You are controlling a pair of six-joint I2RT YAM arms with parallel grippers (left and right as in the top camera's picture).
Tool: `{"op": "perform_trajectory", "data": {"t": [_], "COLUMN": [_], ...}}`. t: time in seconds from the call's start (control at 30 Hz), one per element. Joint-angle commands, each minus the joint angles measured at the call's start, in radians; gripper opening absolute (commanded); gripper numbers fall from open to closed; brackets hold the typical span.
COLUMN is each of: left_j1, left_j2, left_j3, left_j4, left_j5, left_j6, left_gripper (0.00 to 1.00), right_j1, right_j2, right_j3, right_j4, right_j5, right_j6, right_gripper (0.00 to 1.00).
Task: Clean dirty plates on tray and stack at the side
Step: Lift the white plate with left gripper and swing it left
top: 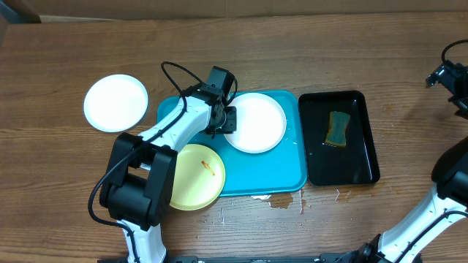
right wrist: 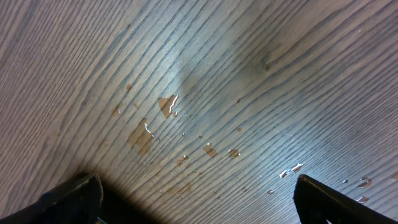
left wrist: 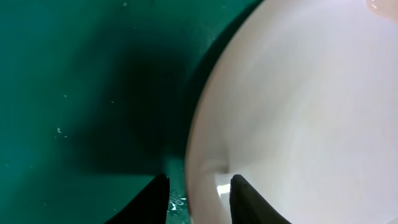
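Lengthwise the tray [top: 267,172] runs left-right; left jaws, parted, straddle plate [top: 257,123]; right jaws gape.

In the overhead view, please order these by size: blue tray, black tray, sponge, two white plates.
Largest first: blue tray; black tray; white plate on the tray and white plate on the table, about alike; sponge.

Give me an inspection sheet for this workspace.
Surface: wooden table, puddle in front of the turquoise tray.
Job's things: white plate on the tray; yellow-green plate, orange smear, overlapping the tray's corner; second white plate on the table.
Clutter: black tray holding a sponge.
Grippers: left gripper open, straddling the tray plate's rim; right gripper open over wet wood.
Cables: black cable looped on left arm.
Surroundings: nothing seen.
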Motion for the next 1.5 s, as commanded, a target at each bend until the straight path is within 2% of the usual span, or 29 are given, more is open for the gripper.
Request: {"op": "perform_trajectory", "data": {"t": [0.0,0.23,0.4,0.53,0.77,1.0,1.17,1.47], "left_j1": [-0.003,-0.003,-0.006,0.0,0.022,0.045,0.047,0.006], "left_j2": [0.02,0.042,0.048,0.037,0.018,0.018,0.018,0.018], "left_j3": [-0.007,-0.015,-0.018,0.03,0.185,0.293,0.381,0.605], "left_j4": [0.002,0.021,0.03,0.002,-0.159,-0.254,-0.317,-0.433], "left_j5": [-0.035,-0.027,-0.028,-0.019,-0.019,0.044,0.043,-0.004], "left_j6": [-0.029,-0.031,-0.028,-0.025,-0.021,0.066,0.108,0.11], "left_gripper": [0.34,0.29,0.04,0.04,0.04,0.04,0.04,0.04], "right_j1": [-0.001,-0.001,-0.001,-0.001,-0.001,-0.001,-0.001,-0.001], "right_j2": [-0.021,-0.021,-0.021,-0.021,-0.021,-0.021,-0.021,-0.021], "right_j3": [0.017,0.017,0.017,0.017,0.017,0.017,0.017,0.017], "right_j4": [0.004,0.004,0.004,0.004,0.004,0.004,0.004,0.004], "right_j5": [-0.001,-0.001,-0.001,-0.001,-0.001,-0.001,-0.001,-0.001], "right_j6": [0.004,0.004,0.004,0.004,0.004,0.004,0.004,0.004], "right_gripper": [1.0,1.0,1.0,1.0,1.0,1.0,1.0,1.0]}}
